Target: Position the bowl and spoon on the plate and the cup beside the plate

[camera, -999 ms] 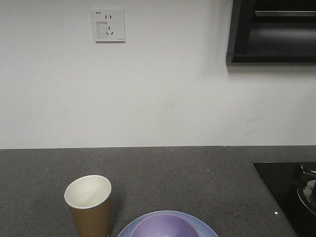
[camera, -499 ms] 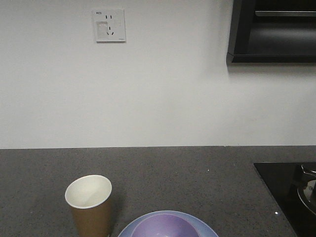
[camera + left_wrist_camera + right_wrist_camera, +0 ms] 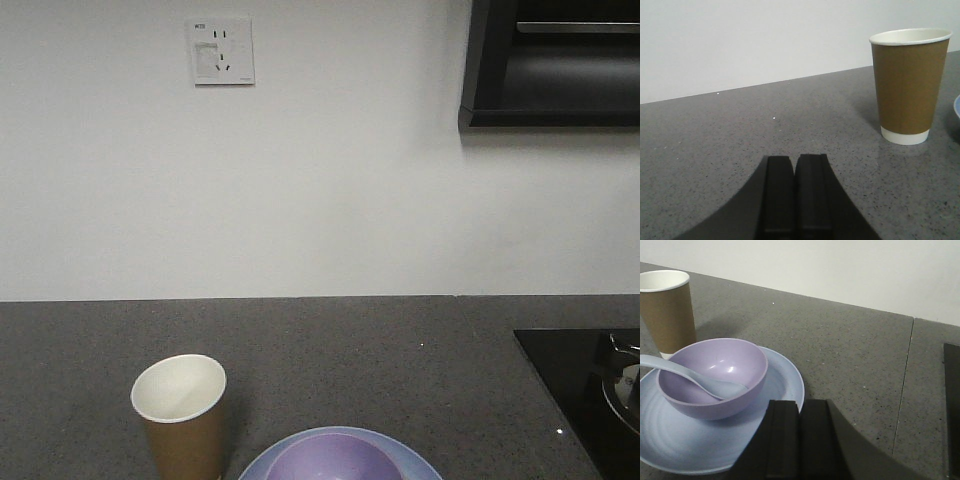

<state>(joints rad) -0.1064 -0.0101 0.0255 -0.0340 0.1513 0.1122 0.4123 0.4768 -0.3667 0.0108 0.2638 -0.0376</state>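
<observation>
A lavender-purple bowl is seen on a pale blue plate, with a pale blue spoon in it. The cup is coloured brown, with a white rim, white inside and white base band. The surface is dark grey, finely speckled. Both hands are black.

No legible text; tiny blurred marking on wall socket.

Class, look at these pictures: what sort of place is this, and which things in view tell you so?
Most likely a home kitchen: a dark speckled countertop against a white wall with a socket, a black cooktop set into it, and a dark hood or cabinet above.
</observation>
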